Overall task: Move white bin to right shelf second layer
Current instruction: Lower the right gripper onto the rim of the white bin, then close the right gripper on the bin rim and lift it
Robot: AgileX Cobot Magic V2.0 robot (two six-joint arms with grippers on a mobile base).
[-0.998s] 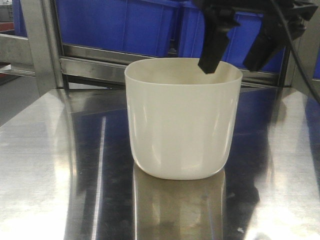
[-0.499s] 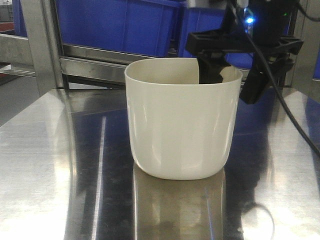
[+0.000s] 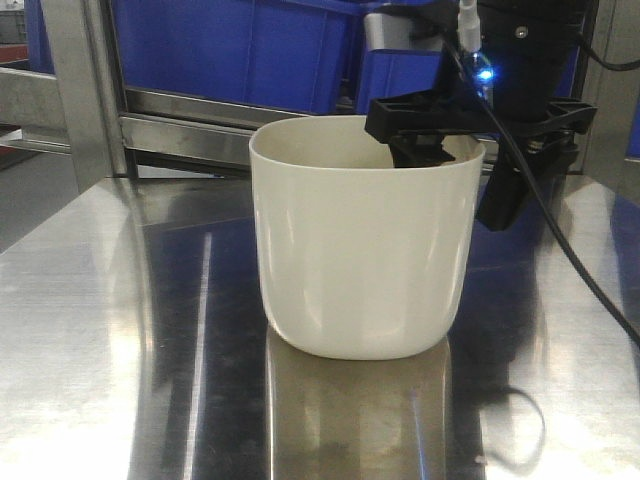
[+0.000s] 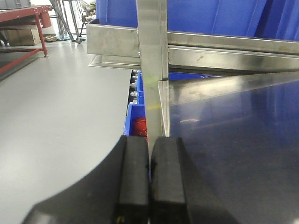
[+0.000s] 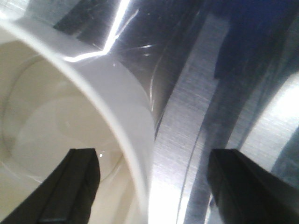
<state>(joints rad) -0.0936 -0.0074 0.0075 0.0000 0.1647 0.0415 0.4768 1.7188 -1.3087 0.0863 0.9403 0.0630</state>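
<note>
The white bin (image 3: pixel 360 250) stands upright on the mirror-like steel tabletop (image 3: pixel 100 330), in the middle of the front view. My right gripper (image 3: pixel 465 175) is open and straddles the bin's right wall: one finger (image 3: pixel 420 150) reaches inside the rim, the other (image 3: pixel 505 195) hangs outside. In the right wrist view the bin's rim (image 5: pixel 126 121) runs between the two fingers of the right gripper (image 5: pixel 159 186), touching neither. My left gripper (image 4: pixel 149 172) is shut on nothing, at the table's left edge. The right shelf second layer is out of view.
Blue crates (image 3: pixel 230 50) sit on a steel rack right behind the bin, with a rail (image 3: pixel 180 130) and post (image 3: pixel 75 90). A cable (image 3: pixel 560 250) trails from the right arm. The left wrist view shows a steel post (image 4: pixel 152 70), a blue crate (image 4: pixel 135 116) below and grey floor (image 4: pixel 56 102).
The right gripper has come down from above the bin's rim. Its inner finger is now inside the bin and its outer finger beside the right wall. The bin has not moved.
</note>
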